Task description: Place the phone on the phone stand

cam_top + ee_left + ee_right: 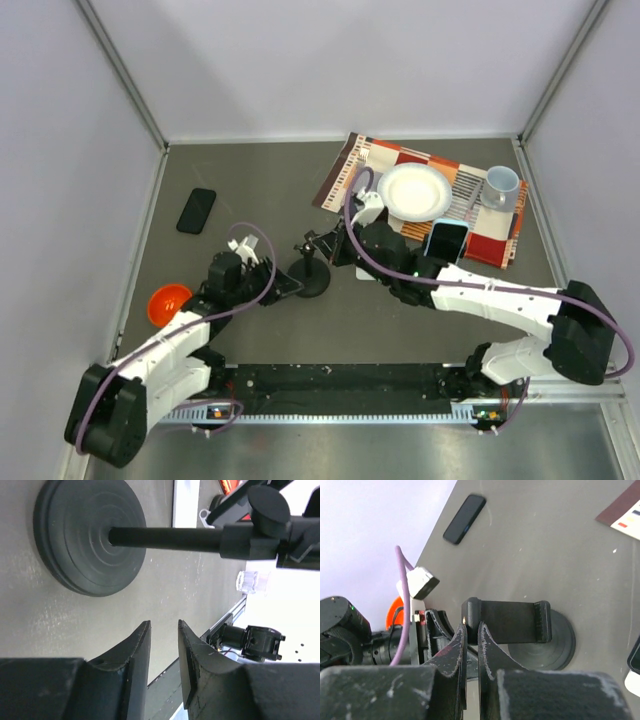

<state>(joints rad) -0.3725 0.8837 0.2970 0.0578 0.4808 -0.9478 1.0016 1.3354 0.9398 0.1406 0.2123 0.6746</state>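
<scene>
While right gripper [471, 629] sits closed at clamp [507, 622] atop black pole stand [313, 283], left gripper [164, 626] beside stand, jaws narrowly apart, empty; phone [196, 210] well left of stand.

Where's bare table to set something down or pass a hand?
Free: the back strip between the black phone and the placemat; the front strip between the pole stand and the rail. Crowded: centre, where left gripper and right gripper meet at the pole stand; the placemat end, with plate, mug, second phone.
</scene>
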